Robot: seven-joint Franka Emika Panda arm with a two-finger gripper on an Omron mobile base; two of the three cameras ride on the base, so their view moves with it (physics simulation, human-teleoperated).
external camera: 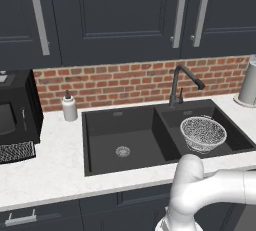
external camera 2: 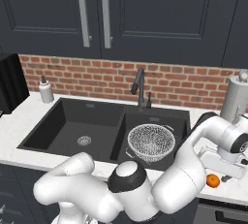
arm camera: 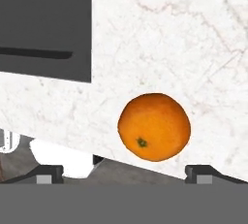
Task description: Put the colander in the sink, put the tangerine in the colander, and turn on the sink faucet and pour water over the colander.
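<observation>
The colander, a silvery wire-mesh bowl, sits in the right basin of the black double sink. Behind the divider stands the slim black sink faucet, its spout angled over the right basin; no water runs from it. The tangerine lies on the white counter to the right of the sink, near the front edge. My gripper hangs just above it, open, with a dark fingertip on either side and nothing between them.
A white soap dispenser stands left of the sink by the brick wall. A black appliance fills the far left. A steel canister rises at the back right, close behind my arm.
</observation>
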